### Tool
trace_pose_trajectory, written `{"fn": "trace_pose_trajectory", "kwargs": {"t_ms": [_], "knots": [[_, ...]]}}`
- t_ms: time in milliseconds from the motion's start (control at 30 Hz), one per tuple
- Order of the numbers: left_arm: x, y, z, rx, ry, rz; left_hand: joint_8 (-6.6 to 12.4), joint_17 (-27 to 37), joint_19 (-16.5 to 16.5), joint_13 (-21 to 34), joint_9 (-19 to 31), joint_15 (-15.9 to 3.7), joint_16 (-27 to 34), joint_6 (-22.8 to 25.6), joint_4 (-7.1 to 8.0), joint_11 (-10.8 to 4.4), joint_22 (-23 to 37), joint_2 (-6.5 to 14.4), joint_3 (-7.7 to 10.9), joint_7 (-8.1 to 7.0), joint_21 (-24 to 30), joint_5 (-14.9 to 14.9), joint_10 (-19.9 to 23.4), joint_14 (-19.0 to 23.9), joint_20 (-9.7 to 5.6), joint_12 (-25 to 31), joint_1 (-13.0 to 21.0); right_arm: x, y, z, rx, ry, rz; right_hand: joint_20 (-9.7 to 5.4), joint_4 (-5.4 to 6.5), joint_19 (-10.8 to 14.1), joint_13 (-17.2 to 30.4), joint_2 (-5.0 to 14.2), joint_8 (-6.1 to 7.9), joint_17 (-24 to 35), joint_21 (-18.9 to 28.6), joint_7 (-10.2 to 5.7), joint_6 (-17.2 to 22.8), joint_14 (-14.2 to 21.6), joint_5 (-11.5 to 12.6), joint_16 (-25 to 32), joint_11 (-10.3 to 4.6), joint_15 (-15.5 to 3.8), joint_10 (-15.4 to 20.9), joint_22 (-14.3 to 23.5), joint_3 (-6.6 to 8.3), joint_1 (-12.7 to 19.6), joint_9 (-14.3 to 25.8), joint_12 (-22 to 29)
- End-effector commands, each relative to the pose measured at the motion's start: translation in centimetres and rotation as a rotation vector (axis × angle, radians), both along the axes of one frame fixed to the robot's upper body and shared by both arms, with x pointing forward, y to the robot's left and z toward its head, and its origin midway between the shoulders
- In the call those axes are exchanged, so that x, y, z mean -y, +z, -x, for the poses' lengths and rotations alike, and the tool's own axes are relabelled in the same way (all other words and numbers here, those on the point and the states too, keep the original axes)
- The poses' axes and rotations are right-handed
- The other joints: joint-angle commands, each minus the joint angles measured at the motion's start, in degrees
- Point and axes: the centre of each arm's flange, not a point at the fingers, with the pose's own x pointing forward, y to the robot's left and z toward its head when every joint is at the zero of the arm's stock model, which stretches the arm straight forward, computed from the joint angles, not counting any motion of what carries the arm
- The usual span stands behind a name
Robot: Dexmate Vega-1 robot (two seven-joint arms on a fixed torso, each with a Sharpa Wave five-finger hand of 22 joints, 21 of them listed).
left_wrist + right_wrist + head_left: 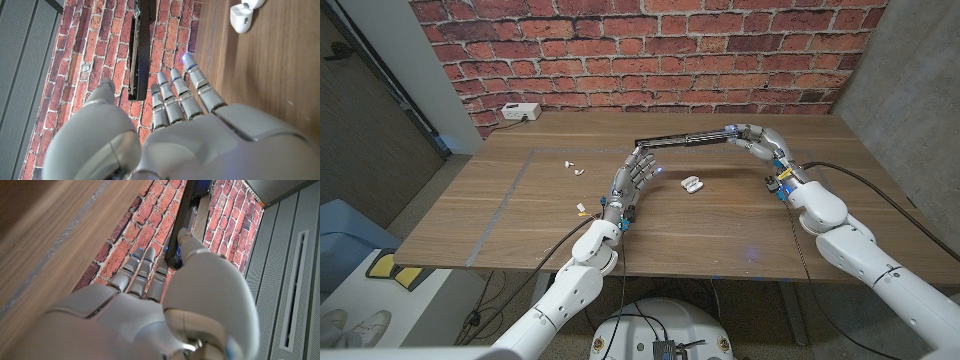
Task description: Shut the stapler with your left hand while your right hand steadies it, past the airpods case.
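— What is lying out to the left of the left hand (638, 172)?

— Two small white pieces (573, 166) are lying on the wooden table (720, 230), near each other and apart from the fingers. Further out on that same side, a grey stripe (510, 195) is running across the tabletop.

— And further back from that hand?

— A white box (521, 112) is sitting at the table's far edge, well to the hand's left, up against the red brick wall (650, 50).

— Anything past the right hand (755, 138)?

— The brick wall is running on behind it, and a plain grey wall (900, 60) is standing off to its right.
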Motion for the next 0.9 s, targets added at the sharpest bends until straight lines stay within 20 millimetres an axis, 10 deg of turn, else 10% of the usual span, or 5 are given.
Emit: {"fn": "trace_pose_trajectory", "kwargs": {"t_ms": [33, 900], "knots": [[0.08, 0.02, 0.01, -0.001, -0.003, 0.003, 0.34, 0.13, -0.36, 0.08, 0.04, -2.87, 0.22, -0.29, -0.29, -0.15, 0.07, 0.05, 0.11, 0.19, -0.29, -0.24, -0.24, -0.39, 0.14, 0.37, -0.23, -0.09, -0.13, -0.02, -0.009, 0.012, -0.032, -0.01, -0.48, 0.46, -0.13, -0.27, 0.45, 0.07, 0.32, 0.62, 0.60, 0.96, 0.49, 0.21, -4.80, -10.38, 5.69, 0.16, -0.02, 0.13, 0.17, 2.52], [0.33, 0.12, 0.90, 0.027, 0.006, 0.015, 0.47, -0.13, -3.59, -0.64, -0.14, -2.08, -0.15, -2.75, -1.10, 0.32, 0.04, 0.09, 0.50, 0.28, -2.46, -0.41, -3.37, -5.10, 0.73, 0.26, -0.09, -0.57, -0.47, 0.36, -0.096, 0.060, -0.121, 0.72, -1.39, 1.91, -1.41, -0.95, -0.18, -0.80, 0.72, 2.17, 2.14, 3.30, 2.09, -0.84, -3.44, -10.18, 8.15, 0.11, 0.69, 0.89, -0.34, 3.40]]}}
